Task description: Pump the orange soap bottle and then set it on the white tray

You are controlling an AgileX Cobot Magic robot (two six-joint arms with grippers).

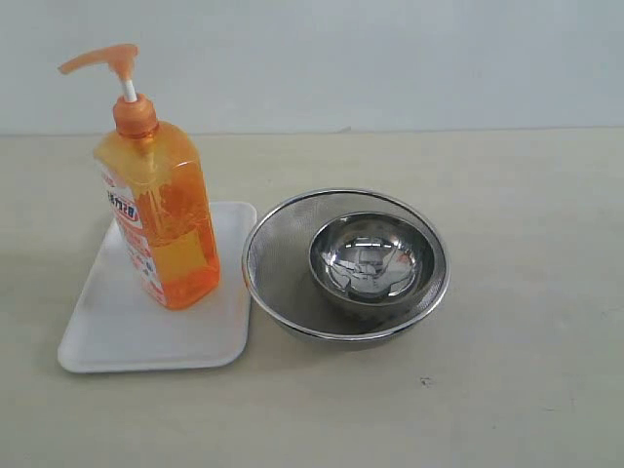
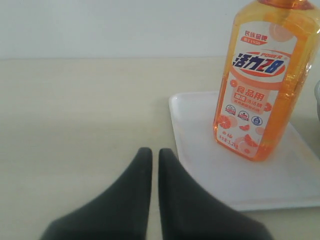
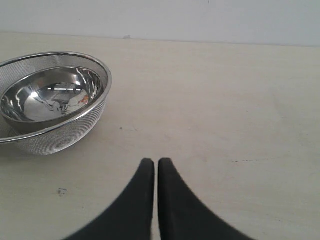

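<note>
Orange soap bottle (image 1: 161, 229): found upright on the white tray (image 1: 127, 336), its flat base wholly inside the low rim, near the tray's middle. Placement is judged complete. Whether the pump was pressed cannot be told; the pump head (image 1: 102, 58) is seen raised on its white stem.

Nearest, in the left wrist view: the left claw (image 2: 154, 152) is closed to a thin slit, with nothing between its fingers and nothing touched. Bare tabletop (image 2: 75, 110) is seen beyond the tips; the tray's corner lies just beside them, and the bottle stands farther off with its label facing the camera. The claw is judged clear of the bottle because the bottle's own base carries it and no support is needed.

In the right wrist view the right claw (image 3: 152, 162) is likewise drawn almost fully together and holds nothing. Open tabletop lies ahead of it, and the strainer is well apart to one side.

Exterior view, front to back: neither arm is seen. An empty strip of tabletop comes first, then the tray's front edge, then the bottle. A round steel mesh strainer (image 1: 273, 283) sits just beside the tray, and contact between the two cannot be confirmed. A steel bowl (image 1: 370, 258) is nested inside the strainer. A pale wall (image 1: 390, 58) closes the scene.
</note>
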